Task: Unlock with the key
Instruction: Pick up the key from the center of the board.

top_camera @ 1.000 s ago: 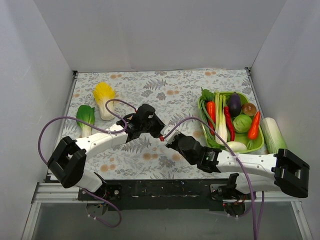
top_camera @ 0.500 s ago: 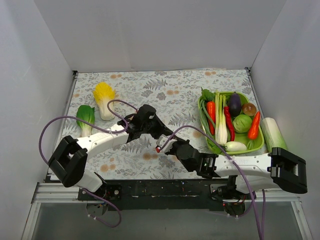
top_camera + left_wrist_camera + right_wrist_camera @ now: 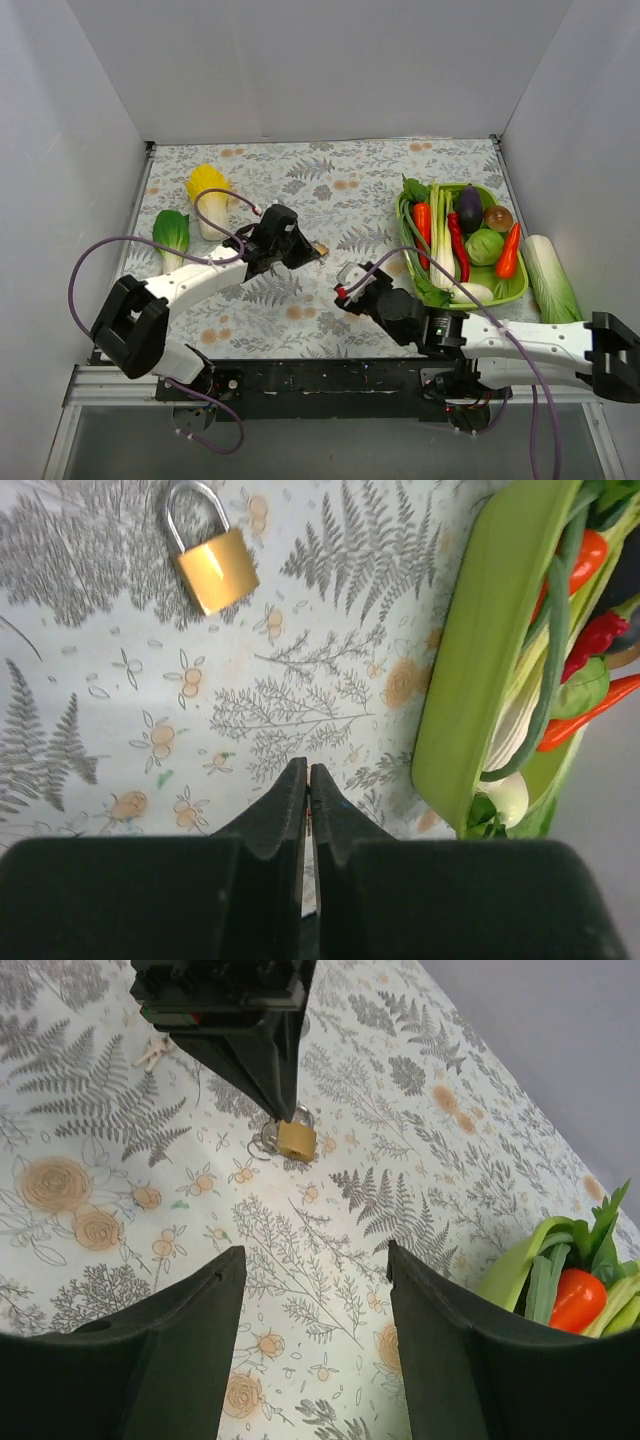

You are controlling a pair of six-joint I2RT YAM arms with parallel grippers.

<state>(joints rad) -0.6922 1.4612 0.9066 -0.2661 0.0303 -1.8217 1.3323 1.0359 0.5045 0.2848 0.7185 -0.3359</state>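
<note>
A brass padlock with a silver shackle lies flat on the fern-print cloth, and nothing grips it. It also shows as the padlock and the padlock. My left gripper is shut and hovers just short of it. A thin dark sliver sits between its pads; I cannot tell what it is, or whether the key is held in the left gripper. My right gripper is wide open and holds nothing, a short way on the near side of the padlock.
A green basket of toy vegetables stands at the right, with a pale cabbage beyond it. A yellow cabbage and a bok choy lie at the left. White walls close in three sides.
My right gripper has gone from shut to wide open and drawn back toward the near right. The left gripper pulled back left. The padlock now lies free on the cloth.
</note>
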